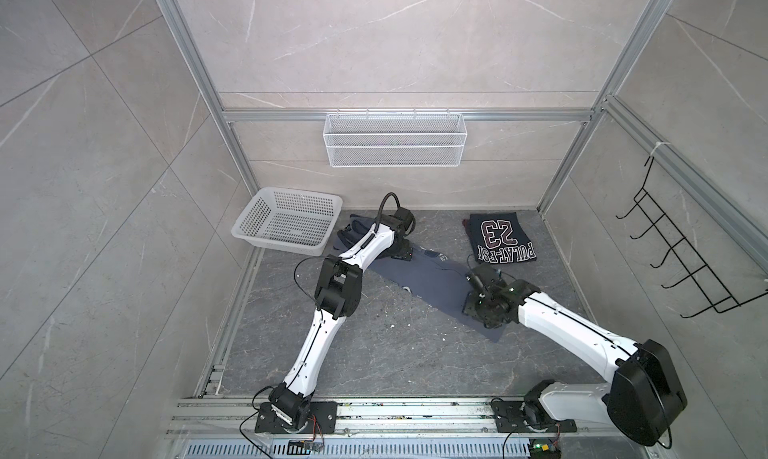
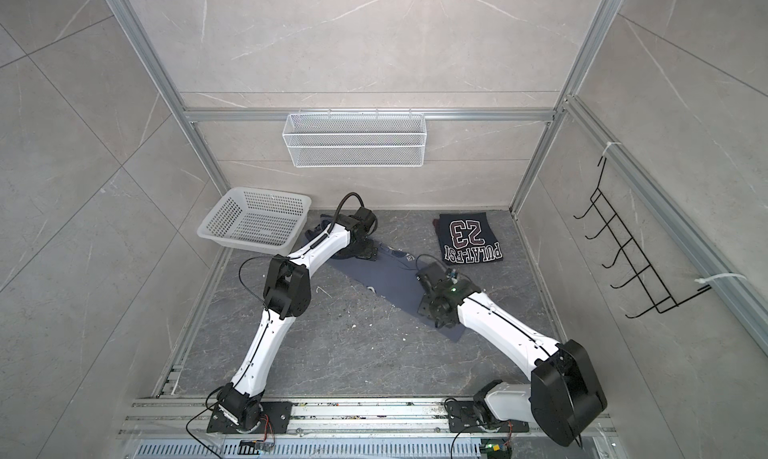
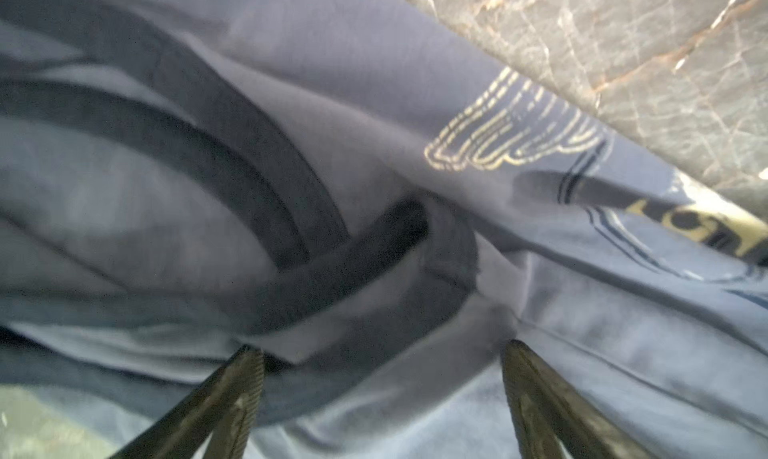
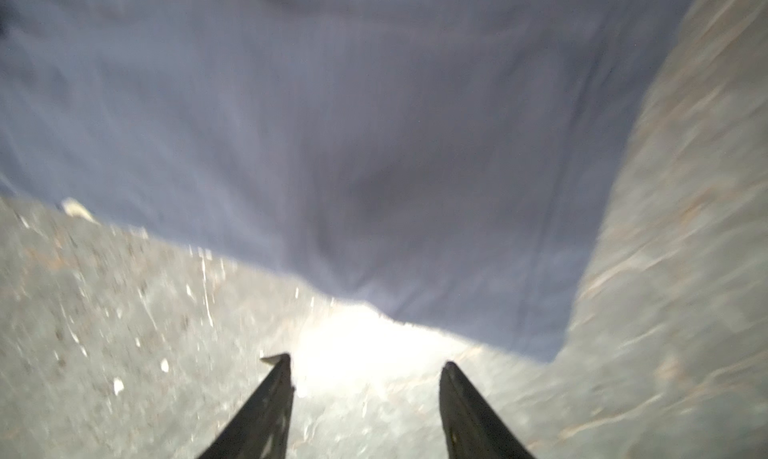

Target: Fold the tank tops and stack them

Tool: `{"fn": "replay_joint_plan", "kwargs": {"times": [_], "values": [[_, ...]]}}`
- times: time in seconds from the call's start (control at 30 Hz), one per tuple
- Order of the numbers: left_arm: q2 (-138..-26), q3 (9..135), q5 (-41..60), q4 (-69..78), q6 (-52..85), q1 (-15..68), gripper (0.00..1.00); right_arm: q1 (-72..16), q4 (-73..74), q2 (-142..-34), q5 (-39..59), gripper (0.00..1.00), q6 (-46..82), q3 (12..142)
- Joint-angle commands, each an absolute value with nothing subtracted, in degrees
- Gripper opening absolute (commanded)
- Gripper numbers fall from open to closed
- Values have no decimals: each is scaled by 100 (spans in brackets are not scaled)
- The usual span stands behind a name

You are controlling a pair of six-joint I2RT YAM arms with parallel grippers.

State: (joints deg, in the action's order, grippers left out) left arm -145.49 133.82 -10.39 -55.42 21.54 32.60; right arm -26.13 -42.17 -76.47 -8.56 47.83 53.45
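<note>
Right wrist view: the right gripper (image 4: 366, 359) hangs over bare table (image 4: 124, 332) just short of the near hem of the slate blue-grey tank top (image 4: 332, 124), fingers parted with nothing between them. In both top views that tank top (image 1: 432, 282) lies spread in a long diagonal strip, and the right arm (image 1: 494, 299) covers its near corner. At its far end, where the straps bunch up, the left gripper (image 3: 381, 347) is spread wide over the folds, clamping nothing; the left arm (image 1: 365, 249) hides that end from above. Beyond it on the right, lying apart, is the folded navy tank top (image 1: 500, 236). Beyond it on the left, just beside the bunched straps, stands a white plastic basket (image 1: 249, 224). Farther back, a wire basket (image 1: 392, 145) hangs on the wall (image 1: 374, 62).
</note>
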Motion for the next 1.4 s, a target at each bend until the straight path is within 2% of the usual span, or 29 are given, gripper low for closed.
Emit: {"fn": "replay_joint_plan", "kwargs": {"times": [0.0,0.17,0.37,0.63,0.8,1.07,1.2,1.37], "values": [[-13767,13564,-1298,-6028,3054,3329,96,-2046,-4419,-8226,-845,59,3824,5635],[-13450,13043,-1263,-5625,3839,3383,96,-1471,-4083,-9222,-452,59,3586,5923],[-14002,13063,-924,-5468,4055,3421,90,-1407,-4053,-10049,-333,57,3625,6121],[-14840,13786,-1040,-5451,3485,3371,87,-1851,-4163,-10101,-21,55,3926,5701],[-15123,13952,-799,-5217,2983,3262,87,-2720,-3930,-9588,296,55,5026,4960],[-15337,14157,-154,-4868,1863,3287,89,-4924,-2909,-8567,420,55,7759,3889],[-15440,14367,393,-4706,1538,3394,90,-6069,-2758,-8527,-19,55,8531,4323],[-15423,14543,553,-4626,1023,3767,94,-6653,-2710,-9040,-59,55,8347,5100]]}}
